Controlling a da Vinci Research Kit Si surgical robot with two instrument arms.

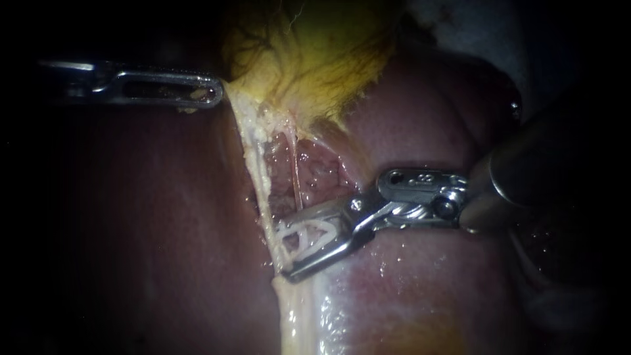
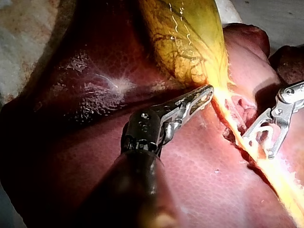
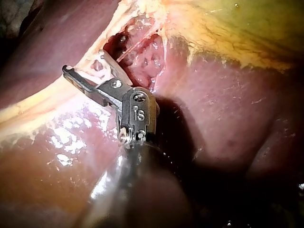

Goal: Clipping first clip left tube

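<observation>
Endoscope, left instrument: in from the left, up high, hand clamped on the edge of the gallbladder.
Endoscope, right instrument: hand spread wide, both halves holding a white clip between them.
Endoscope, left tube: a pale strand running down over the liver, and it sits right at the clip's open mouth.
Left wrist, left instrument: hand pinching the yellow gallbladder rim, with the right instrument just beyond it, straddling the strand.
Right wrist, right instrument: hand apart around the clip, and the left tube crosses between its tips.
</observation>
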